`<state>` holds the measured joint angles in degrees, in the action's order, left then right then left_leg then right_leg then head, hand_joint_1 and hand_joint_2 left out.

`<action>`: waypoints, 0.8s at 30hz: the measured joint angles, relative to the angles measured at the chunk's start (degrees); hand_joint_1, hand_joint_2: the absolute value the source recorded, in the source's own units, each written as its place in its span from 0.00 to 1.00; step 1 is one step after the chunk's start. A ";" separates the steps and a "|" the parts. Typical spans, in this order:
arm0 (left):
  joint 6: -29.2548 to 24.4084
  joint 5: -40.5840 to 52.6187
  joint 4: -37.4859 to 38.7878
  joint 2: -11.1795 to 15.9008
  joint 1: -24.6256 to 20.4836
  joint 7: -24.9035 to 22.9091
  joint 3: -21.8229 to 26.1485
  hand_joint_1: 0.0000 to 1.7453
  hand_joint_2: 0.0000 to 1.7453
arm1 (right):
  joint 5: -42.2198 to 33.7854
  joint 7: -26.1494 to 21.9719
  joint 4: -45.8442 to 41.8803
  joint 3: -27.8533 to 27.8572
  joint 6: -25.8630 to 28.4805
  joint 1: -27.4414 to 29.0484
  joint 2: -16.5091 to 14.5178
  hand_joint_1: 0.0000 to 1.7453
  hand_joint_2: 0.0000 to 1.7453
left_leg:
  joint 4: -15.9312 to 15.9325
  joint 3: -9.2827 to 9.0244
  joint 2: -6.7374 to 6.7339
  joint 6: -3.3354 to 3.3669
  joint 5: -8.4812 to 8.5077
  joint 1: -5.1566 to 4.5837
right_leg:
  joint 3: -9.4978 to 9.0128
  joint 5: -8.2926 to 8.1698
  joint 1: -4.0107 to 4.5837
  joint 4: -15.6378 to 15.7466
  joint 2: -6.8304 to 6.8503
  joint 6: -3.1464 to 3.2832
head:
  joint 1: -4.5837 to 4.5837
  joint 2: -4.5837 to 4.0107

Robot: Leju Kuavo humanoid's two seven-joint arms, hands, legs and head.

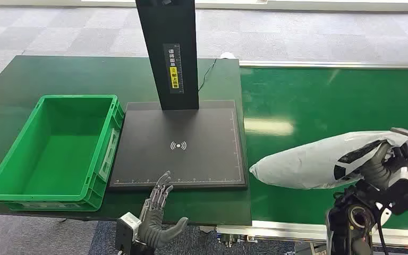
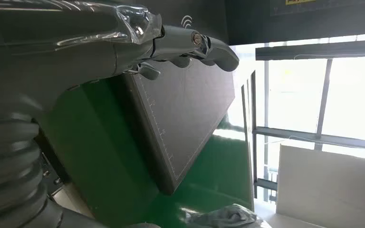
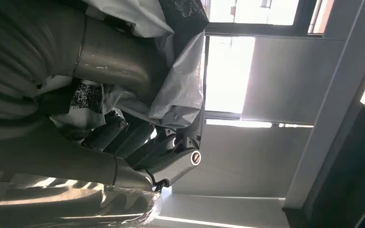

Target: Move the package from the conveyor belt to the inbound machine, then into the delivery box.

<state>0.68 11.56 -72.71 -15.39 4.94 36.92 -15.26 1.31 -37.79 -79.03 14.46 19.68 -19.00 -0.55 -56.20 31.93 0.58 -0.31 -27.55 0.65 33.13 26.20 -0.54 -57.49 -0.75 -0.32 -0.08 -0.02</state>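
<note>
The right robot hand (image 1: 385, 164) is clamped on one end of a grey plastic package (image 1: 308, 162), which it holds up above the green conveyor belt (image 1: 308, 101). The package lies lengthwise, its free end pointing toward the black scanner pad (image 1: 191, 127) and stopping just short of the pad's near right corner. In the right wrist view the fingers (image 3: 138, 142) wrap under the crumpled grey wrapping (image 3: 180, 85), with the thumb pressed on the other side.

The scanner pad is the landmark here. It lies flat on the dark green worktop (image 1: 32, 79), with a white wireless symbol (image 1: 178, 145) near its middle and a black upright post (image 1: 167, 53) rising from its far edge; the post carries a white and yellow label (image 1: 173, 69). A thin cable (image 1: 208, 71) runs away behind the post. Left of the pad, touching or nearly touching its edge, stands a green plastic box (image 1: 58, 149) with nothing in it. Right of the pad the conveyor belt begins, edged by a silver rail (image 1: 297, 231) along its near side.

The left robot hand (image 1: 156, 212) hovers at the pad's near edge, holding nothing, fingers spread apart and stretched toward the pad. In the left wrist view its fingertips (image 2: 214, 47) reach over the pad's near edge.
</note>
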 joint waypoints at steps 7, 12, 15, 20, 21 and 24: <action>0.00 0.00 0.95 0.00 -0.65 0.00 -0.08 0.00 1.00 | 1.43 0.93 6.93 0.06 0.27 -8.64 2.10 1.00 1.00 | -0.01 0.03 0.05 0.01 0.02 0.01 | 0.02 0.00 0.01 0.00 0.06 0.01 | -0.01 0.00; 0.00 0.00 1.33 0.00 -0.87 0.00 -0.09 0.00 1.00 | 1.72 0.98 8.88 0.11 0.26 -9.95 2.34 1.00 1.00 | 0.00 0.16 0.05 0.02 0.01 0.01 | 0.12 0.01 0.01 -0.01 0.05 0.00 | 0.00 0.00; -0.05 -0.04 1.45 -0.01 -0.95 -0.01 -0.10 0.00 1.00 | 2.42 1.14 10.24 0.07 0.49 -12.65 2.36 1.00 1.00 | 0.00 0.21 0.03 0.02 0.02 0.00 | 0.14 -0.01 0.00 -0.01 0.04 0.00 | 0.00 0.00; -0.25 -0.09 1.45 -0.07 -0.93 -0.05 -0.30 0.00 1.00 | 5.07 4.04 12.96 -1.48 2.45 -22.00 2.15 1.00 1.00 | -0.01 0.20 0.03 0.05 0.09 -0.01 | 0.15 -0.06 0.00 -0.02 0.04 0.00 | 0.00 0.00; -0.28 -0.09 1.45 -0.07 -0.93 -0.06 -0.36 0.00 1.00 | 5.84 4.82 13.71 -2.18 2.72 -24.02 2.07 1.00 1.00 | -0.01 0.20 0.03 0.05 0.09 -0.01 | 0.15 -0.07 0.00 -0.02 0.04 0.00 | -0.02 0.00; -0.31 -0.09 1.45 -0.07 -0.96 -0.07 -0.45 0.00 1.00 | 8.04 6.46 16.48 -4.70 2.45 -29.27 1.57 1.00 1.00 | 0.00 0.19 0.03 0.04 0.10 0.00 | 0.15 -0.07 0.01 -0.03 0.04 0.00 | -0.02 0.00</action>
<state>0.37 11.47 -71.25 -15.45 3.98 36.85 -15.70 9.35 -31.33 -62.55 9.76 22.13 -48.27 1.02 -56.21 32.12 0.61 -0.27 -27.46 0.65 33.28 26.14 -0.53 -57.52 -0.72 -0.31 -0.09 -0.02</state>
